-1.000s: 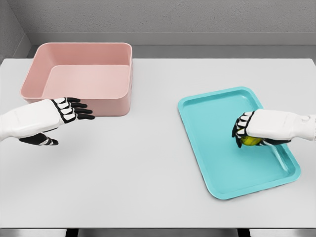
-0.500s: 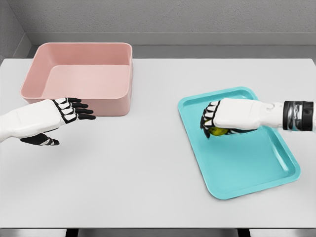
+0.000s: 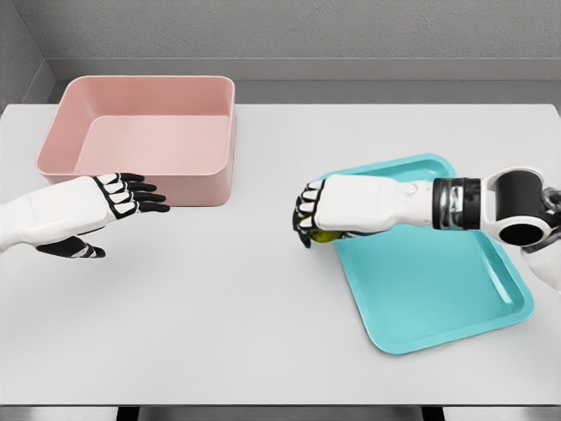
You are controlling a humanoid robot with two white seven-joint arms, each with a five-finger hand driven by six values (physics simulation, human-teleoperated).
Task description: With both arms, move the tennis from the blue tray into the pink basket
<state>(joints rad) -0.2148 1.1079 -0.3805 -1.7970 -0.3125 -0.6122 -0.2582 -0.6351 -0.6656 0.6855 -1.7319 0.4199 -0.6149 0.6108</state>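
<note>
A pale grey desk (image 3: 245, 316) is filling most of the head view, its far edge meeting a dark floor strip and a grey wall (image 3: 289, 31) behind. The pink basket (image 3: 53, 140) is sitting at the far left of the desk, upright, its inside showing nothing in it. The blue tray (image 3: 438, 298) is lying at the right, turned at a slant, its bed showing bare teal where it is not covered by the arm. The right robot hand (image 3: 317, 213) is reaching in from the right edge and hanging over the tray's left rim, partly out over the bare desk; its fingers are curling down around the tennis ball (image 3: 324, 235), of which only a yellow-green sliver is showing beneath the palm. Whether the ball is touching the surface cannot be told. The left robot hand (image 3: 118, 200) is hovering at the left, just in front of the basket's near wall, fingers stretched flat and pointing right, thumb held apart below, holding nothing.
</note>
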